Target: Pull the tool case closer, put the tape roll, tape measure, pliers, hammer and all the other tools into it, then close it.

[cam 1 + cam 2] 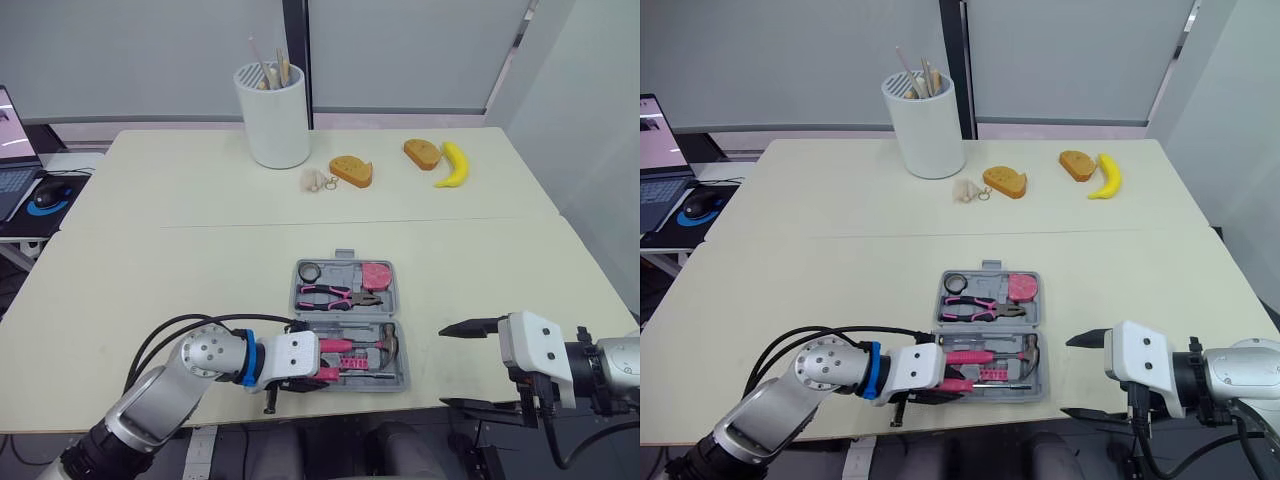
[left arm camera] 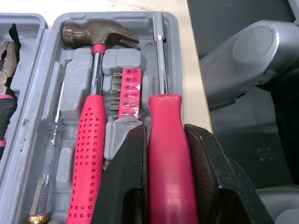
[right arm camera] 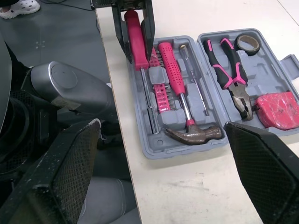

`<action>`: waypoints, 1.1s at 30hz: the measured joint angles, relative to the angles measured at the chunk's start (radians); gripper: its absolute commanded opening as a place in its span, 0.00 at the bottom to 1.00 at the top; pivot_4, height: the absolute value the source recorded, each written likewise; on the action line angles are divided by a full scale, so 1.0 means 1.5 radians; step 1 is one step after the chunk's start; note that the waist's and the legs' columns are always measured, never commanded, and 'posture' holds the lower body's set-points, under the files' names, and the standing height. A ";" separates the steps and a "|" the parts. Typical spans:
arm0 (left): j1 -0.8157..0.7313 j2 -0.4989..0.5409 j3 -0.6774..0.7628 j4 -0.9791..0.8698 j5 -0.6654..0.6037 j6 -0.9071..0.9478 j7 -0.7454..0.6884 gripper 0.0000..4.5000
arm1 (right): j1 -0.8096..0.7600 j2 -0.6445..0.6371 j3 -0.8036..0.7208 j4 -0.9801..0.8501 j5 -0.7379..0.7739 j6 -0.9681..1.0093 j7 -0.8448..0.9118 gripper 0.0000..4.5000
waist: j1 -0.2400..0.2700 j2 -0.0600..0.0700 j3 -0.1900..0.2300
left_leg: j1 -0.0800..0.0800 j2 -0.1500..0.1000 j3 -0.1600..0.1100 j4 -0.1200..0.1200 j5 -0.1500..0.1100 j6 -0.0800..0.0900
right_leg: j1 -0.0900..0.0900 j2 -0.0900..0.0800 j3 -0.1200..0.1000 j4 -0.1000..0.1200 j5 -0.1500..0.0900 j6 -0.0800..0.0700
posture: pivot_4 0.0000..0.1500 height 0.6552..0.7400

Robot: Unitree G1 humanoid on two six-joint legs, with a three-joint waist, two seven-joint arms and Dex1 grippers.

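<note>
The grey tool case [image 1: 394, 295] lies open near the table's front edge. Its far half holds the tape roll [image 1: 308, 270], pink-handled pliers [image 1: 335, 293] and pink tape measure [image 1: 376, 273]. The near half holds the hammer [image 2: 93, 35], a bit strip [image 2: 131, 91] and a clear-handled screwdriver [image 2: 49, 154]. My left gripper [image 2: 166, 133] is shut on a pink-handled screwdriver [image 2: 170, 163], which lies in the slot nearest the table edge. My right gripper [image 1: 443, 367] stands open to the right of the case, with nothing between its fingers.
At the back stand a white cylinder [image 1: 272, 115] with sticks, a small pale object [image 1: 313, 180], two bread pieces [image 1: 351, 170] [image 1: 422, 152] and a banana [image 1: 454, 163]. A mouse [image 1: 45, 195] sits on a side desk at the far left.
</note>
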 measured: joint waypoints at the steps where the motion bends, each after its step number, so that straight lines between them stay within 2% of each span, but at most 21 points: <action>1: 0.000 -0.001 -0.004 0.000 0.004 0.001 0.001 0.18 | 0.001 0.000 0.000 -0.001 0.000 0.000 0.000 1.00 | 0.000 0.000 0.000 | 0.000 0.000 0.000 0.000 0.000 0.000 | 0.000 0.000 0.000 0.000 0.000 0.000 | 1.00 0.89; 33: -0.034 -0.035 -0.061 0.031 0.054 0.032 0.012 0.18 | -0.002 -0.001 0.017 -0.020 0.013 0.020 -0.045 1.00 | 0.000 0.000 0.000 | 0.000 0.000 0.000 0.000 0.000 0.000 | 0.000 0.002 0.000 0.000 0.000 0.000 | 1.00 0.89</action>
